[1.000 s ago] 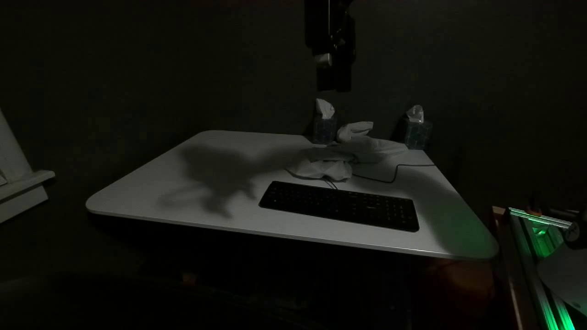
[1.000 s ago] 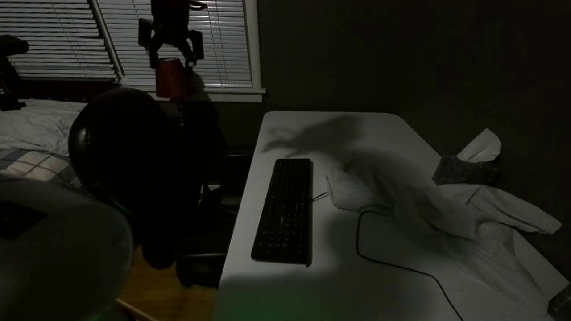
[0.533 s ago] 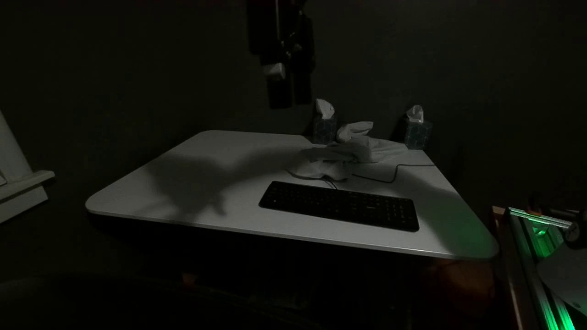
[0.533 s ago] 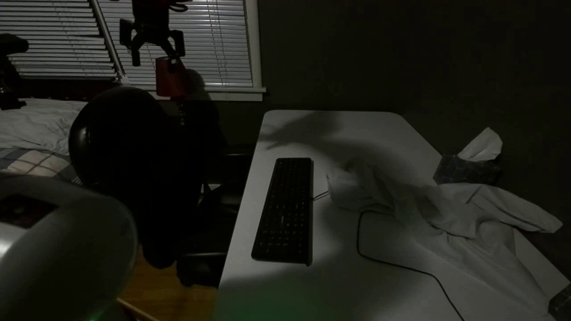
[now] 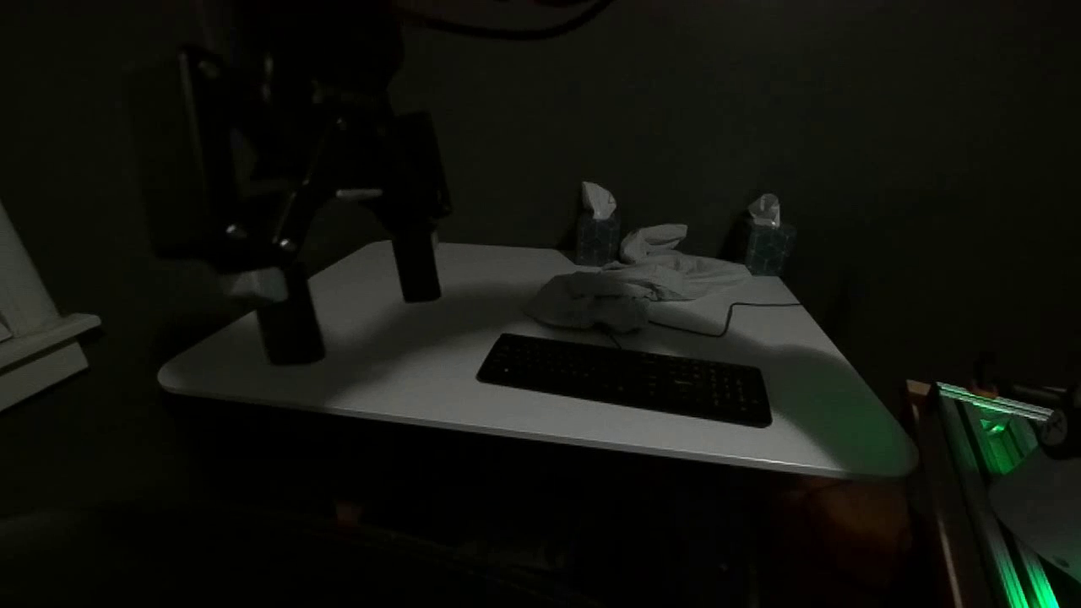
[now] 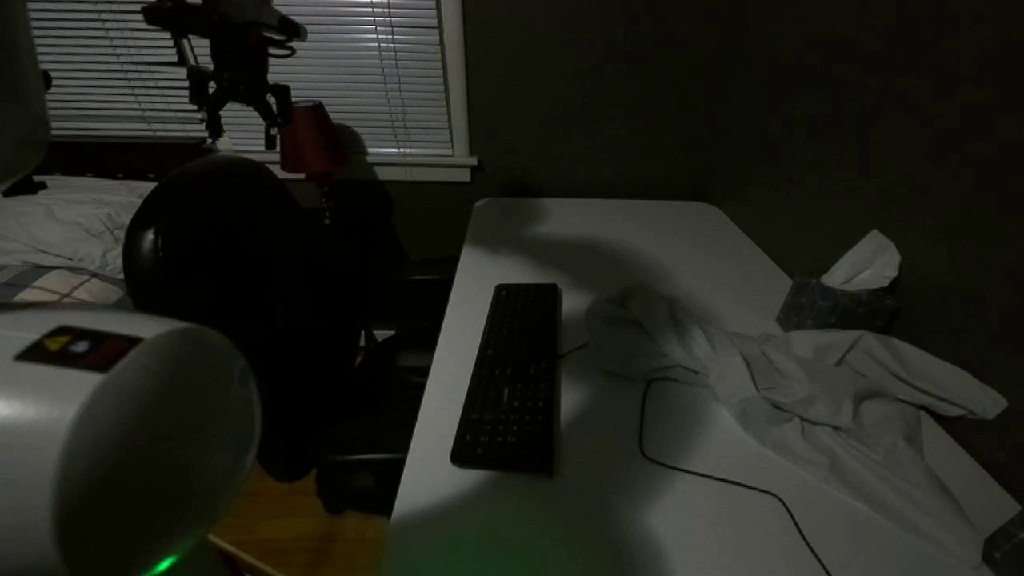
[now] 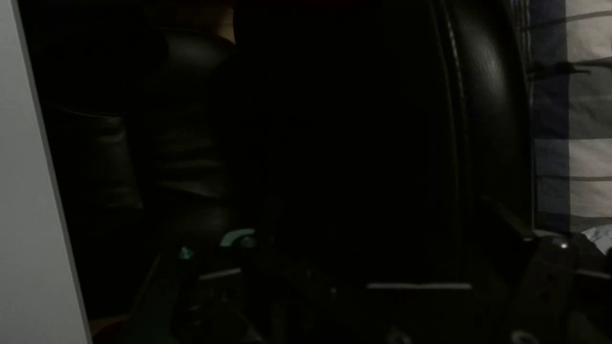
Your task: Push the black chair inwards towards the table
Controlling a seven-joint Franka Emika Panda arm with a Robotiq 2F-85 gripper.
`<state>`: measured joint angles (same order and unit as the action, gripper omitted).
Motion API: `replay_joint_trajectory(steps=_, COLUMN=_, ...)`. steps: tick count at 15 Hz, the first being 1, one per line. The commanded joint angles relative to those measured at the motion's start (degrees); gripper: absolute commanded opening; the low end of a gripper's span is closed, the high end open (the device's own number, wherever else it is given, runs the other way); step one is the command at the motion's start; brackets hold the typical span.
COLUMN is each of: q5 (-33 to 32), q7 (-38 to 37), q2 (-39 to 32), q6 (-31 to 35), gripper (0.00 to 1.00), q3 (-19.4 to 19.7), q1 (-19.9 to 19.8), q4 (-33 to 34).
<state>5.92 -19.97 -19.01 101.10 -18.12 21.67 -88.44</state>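
My gripper (image 6: 242,138) hangs higher than the black office chair (image 6: 228,240), my two fingers (image 5: 293,338) spread wide. In the wrist view the chair's backrest (image 7: 492,86) lies between the edge of the white table (image 7: 36,215) and plaid bedding (image 7: 590,157). Its armrests (image 6: 364,458) reach close to the table; the backrest stands apart from that edge, black padding (image 7: 191,179) showing between.
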Motion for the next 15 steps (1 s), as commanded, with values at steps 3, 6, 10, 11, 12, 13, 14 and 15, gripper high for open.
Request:
replay_joint_trajectory(steps=3, q5=-1.98, q7=-3.49, q2=-11.14, q6=-2.05, gripper=1.0, q3=1.21, q1=6.11, q4=13.69)
replay_joint_trajectory(steps=6, q5=-2.13, q7=-2.33, q2=-15.32, q6=-3.99, gripper=1.0, q3=1.19, q1=8.92, q4=19.63)
replay_joint_trajectory(steps=10, q5=-3.39, q7=-1.75, q2=-19.78, q6=-9.13, gripper=1.0, q3=1.9, q1=12.41, q4=27.14)
replay_joint_trajectory(steps=11, q5=-4.5, q7=-1.96, q2=-20.83, q6=-11.65, gripper=1.0, q3=2.5, q1=13.59, q4=28.91)
replay_joint_trajectory(steps=12, q5=-6.11, q7=-2.08, q2=-22.35, q6=-14.2, gripper=1.0, q3=1.71, q1=13.86, q4=31.44)
replay_joint_trajectory(steps=13, q5=-7.56, q7=-2.1, q2=-23.46, q6=-16.93, gripper=1.0, q3=2.08, q1=14.93, q4=33.36)
replay_joint_trajectory(steps=14, q5=-9.22, q7=-2.2, q2=-24.54, q6=-19.53, gripper=1.0, q3=2.38, q1=15.88, q4=35.24)
replay_joint_trajectory(steps=15, q5=-11.08, q7=-2.1, q2=-25.64, q6=-21.8, gripper=1.0, q3=2.73, q1=16.91, q4=37.03)
